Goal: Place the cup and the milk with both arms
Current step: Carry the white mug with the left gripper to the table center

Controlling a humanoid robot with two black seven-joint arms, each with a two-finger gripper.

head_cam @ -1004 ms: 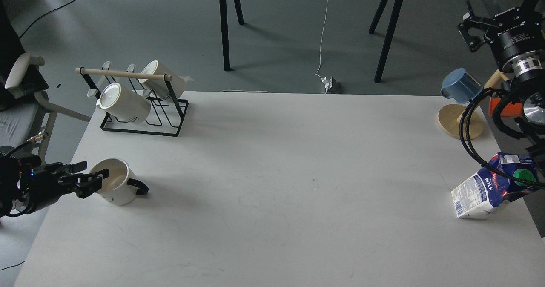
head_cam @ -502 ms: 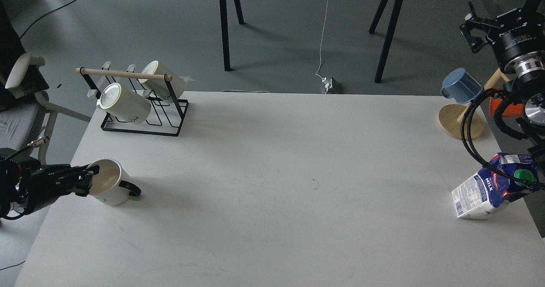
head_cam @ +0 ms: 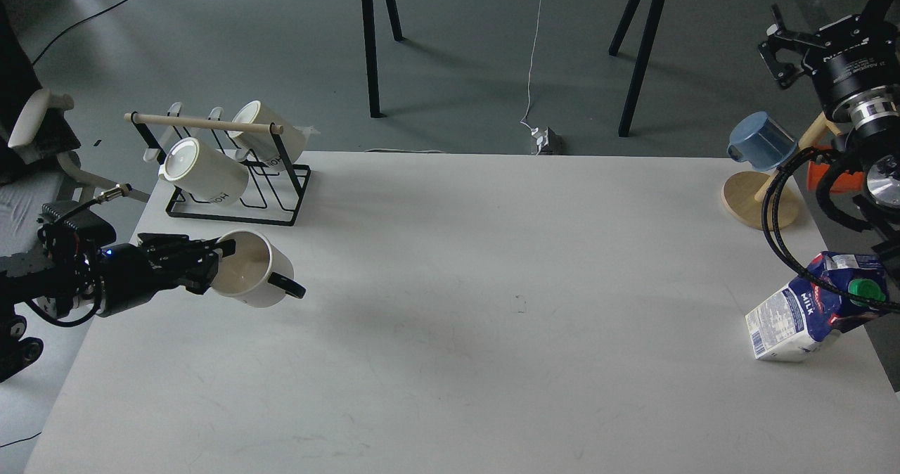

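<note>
The cup (head_cam: 254, 282), white with a black handle, hangs tilted above the table's left side, its mouth facing me and its handle pointing right. My left gripper (head_cam: 213, 257) is shut on its rim from the left. The milk (head_cam: 791, 319), a blue and white carton with a green cap, stands upright at the table's right edge. My right gripper (head_cam: 880, 299) is in plain view at the top right. Its dark fingers are open, well away from the carton.
A black wire rack (head_cam: 232, 210) with two white mugs stands at the back left, just behind the held cup. A wooden stand (head_cam: 756, 203) with a blue cup (head_cam: 759, 140) stands at the back right. My right arm's black cables loop over the carton.
My left gripper has lifted the cup off the table and carried it right and towards the rack. The milk and my right arm have hardly moved.
</note>
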